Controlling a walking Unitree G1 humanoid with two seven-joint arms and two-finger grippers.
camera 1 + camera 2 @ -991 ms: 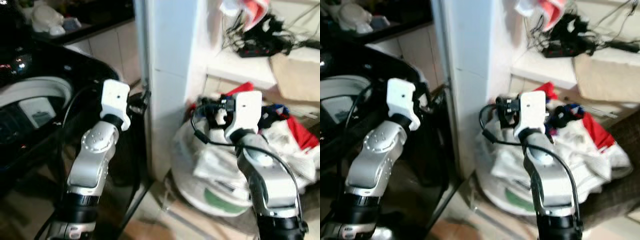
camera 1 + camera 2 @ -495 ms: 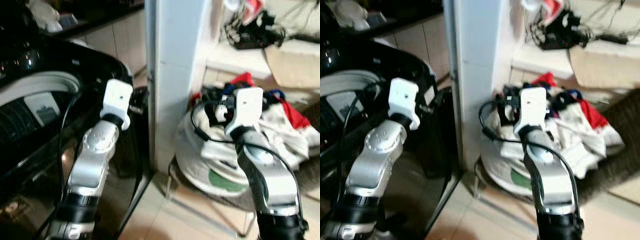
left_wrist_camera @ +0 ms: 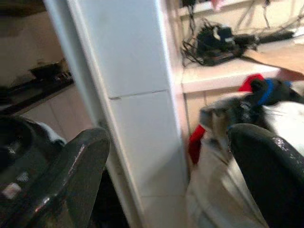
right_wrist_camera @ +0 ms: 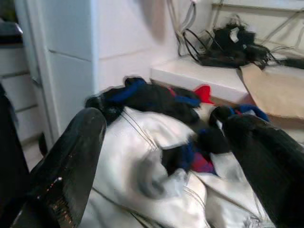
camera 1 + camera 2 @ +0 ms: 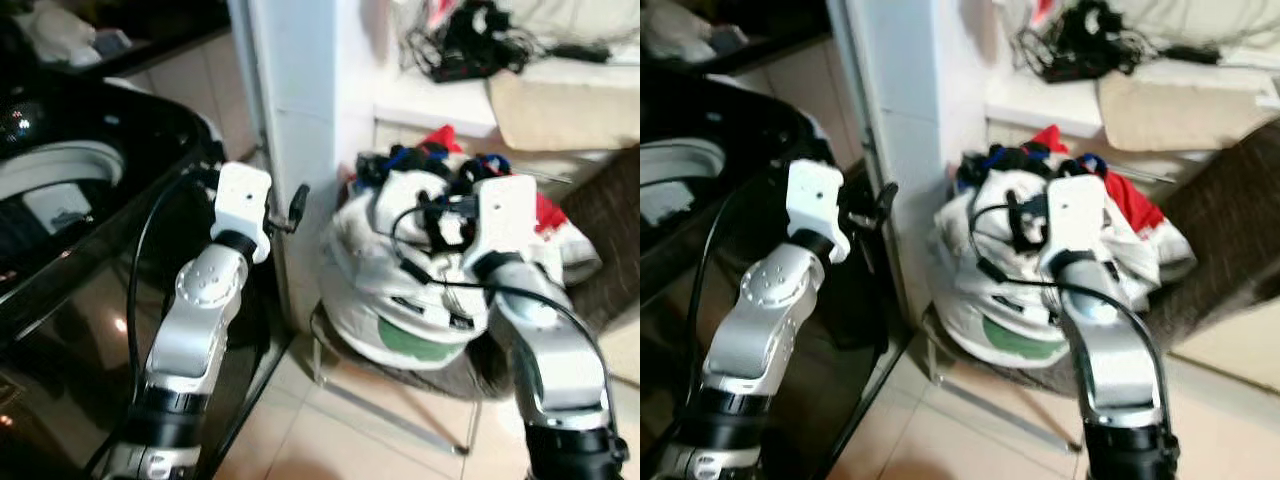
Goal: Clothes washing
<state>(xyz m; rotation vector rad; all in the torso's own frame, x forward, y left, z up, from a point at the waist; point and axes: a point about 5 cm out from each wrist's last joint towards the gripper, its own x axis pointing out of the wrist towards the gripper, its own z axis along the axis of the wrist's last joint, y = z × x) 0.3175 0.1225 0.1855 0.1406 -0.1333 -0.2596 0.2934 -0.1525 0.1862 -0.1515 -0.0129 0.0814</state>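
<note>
Looking for writing, we find none we can read: the white panel inside the washing machine point(image 5: 60, 200) at far left is too blurred to make out.

Both our arms are raised and bent at the elbow, forearms reaching forward. Our left gripper point(image 3: 166, 185) is held in front of the white tiled pillar point(image 5: 295, 110), beside the machine's glossy black body, and its two black fingers point(image 3: 71, 175) stand wide apart with nothing between them. Our right gripper point(image 4: 161, 156) hovers over the laundry pile point(image 5: 400, 270), fingers point(image 4: 71, 156) likewise spread and holding nothing; we cannot tell whether they touch the cloth.

The pile lies just right of the pillar, heaped on a brown metal-legged chair point(image 5: 390, 400) on the tiled floor point(image 5: 340, 450). It is a rounded mound with no clear long axis. A big white garment with a green patch point(image 5: 415, 345) covers its near side, and dark blue, black and red pieces point(image 4: 156, 97) sit at its far top. Behind it, a white ledge point(image 5: 430, 100) carries a tangle of black cables point(image 5: 465, 40) and a beige cloth point(image 5: 560, 105).
</note>
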